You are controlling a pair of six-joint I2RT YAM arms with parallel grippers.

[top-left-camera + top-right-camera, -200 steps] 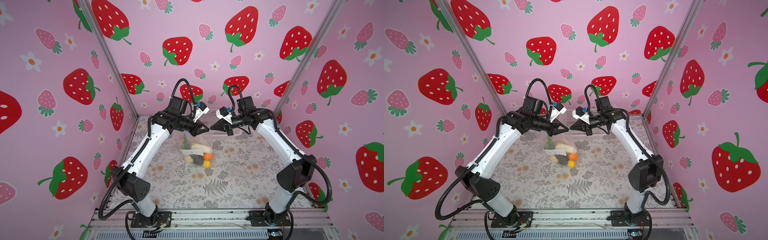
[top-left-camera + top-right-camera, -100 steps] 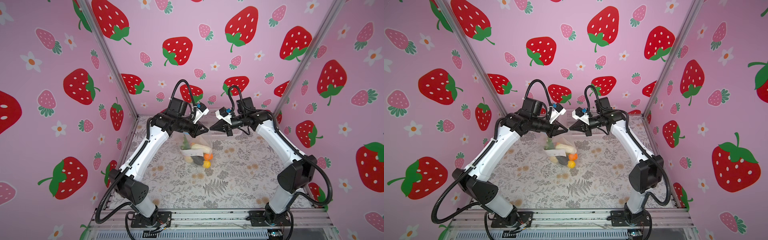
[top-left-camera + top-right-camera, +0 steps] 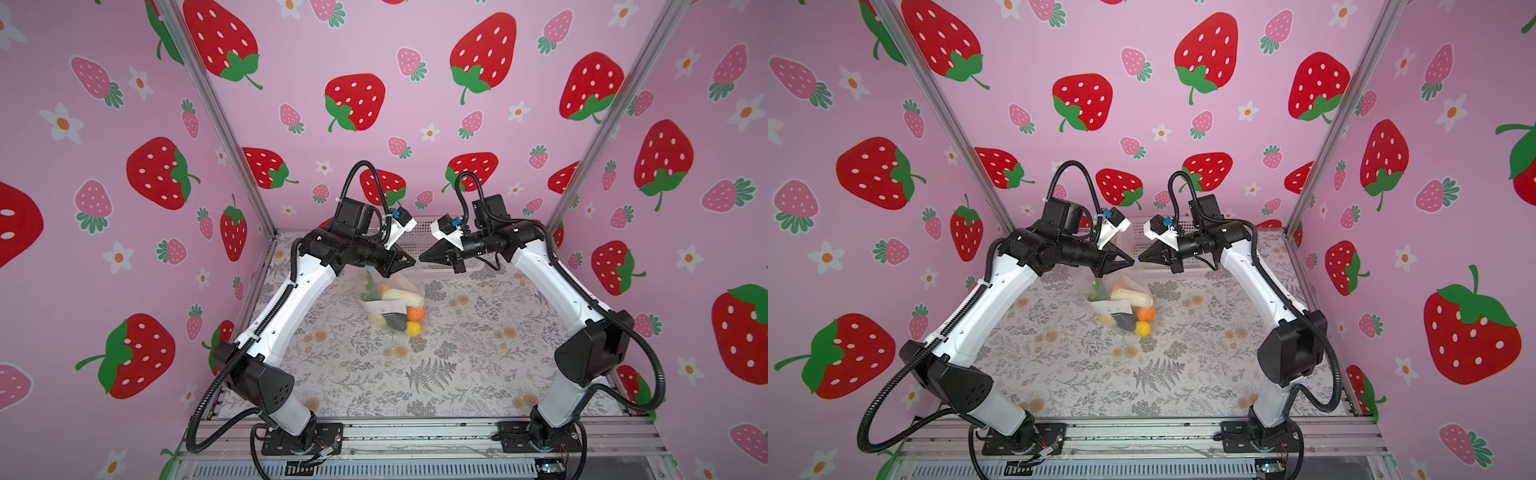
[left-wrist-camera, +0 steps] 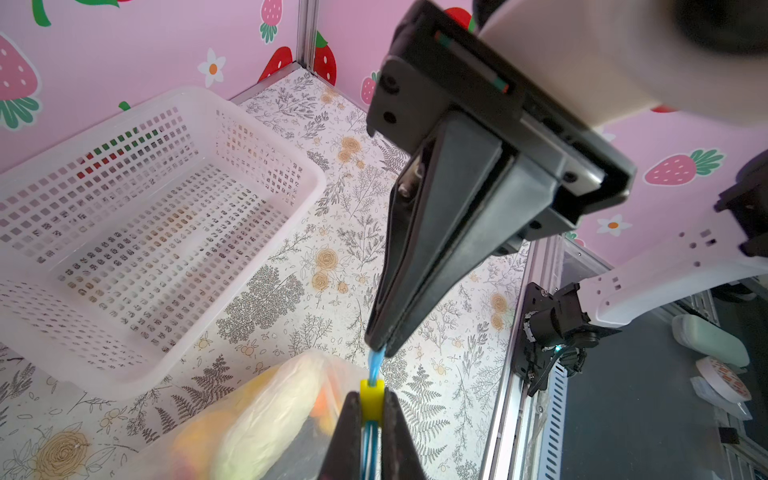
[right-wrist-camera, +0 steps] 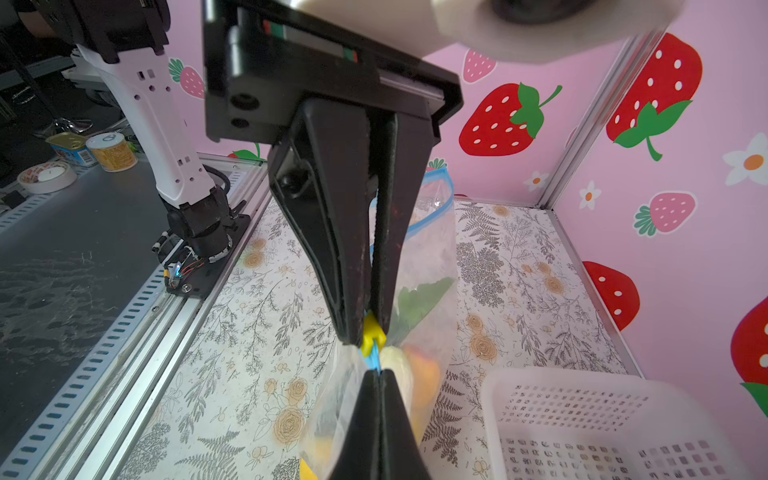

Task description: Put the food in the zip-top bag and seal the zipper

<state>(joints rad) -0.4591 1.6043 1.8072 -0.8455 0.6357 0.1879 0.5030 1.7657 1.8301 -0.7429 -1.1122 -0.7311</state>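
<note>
The clear zip-top bag [image 3: 392, 299] [image 3: 1121, 303] rests on the table with the food inside: a green piece, a pale corn cob [image 3: 399, 296], a dark piece, an orange [image 3: 415, 313] and a yellow fruit [image 3: 413, 329]. My left gripper [image 3: 412, 261] [image 4: 371, 395] is shut on the yellow slider [image 5: 371, 334] of the blue zipper [image 4: 376, 365]. Tip to tip with it, my right gripper [image 3: 422, 258] [image 5: 376, 374] is shut on the zipper's blue end [image 5: 375, 359]. The bag's far corner [image 5: 432, 216] stands up behind the left fingers.
A white perforated basket [image 4: 232, 104] [image 5: 582, 415] sits empty at the back of the floral table, behind the grippers [image 3: 424, 232]. Pink strawberry walls close in the back and both sides. A metal rail [image 3: 415, 432] runs along the front edge.
Hardly anything. Both grippers stay tip to tip on the zipper with the bag resting below, and the left arm has shifted only slightly.
</note>
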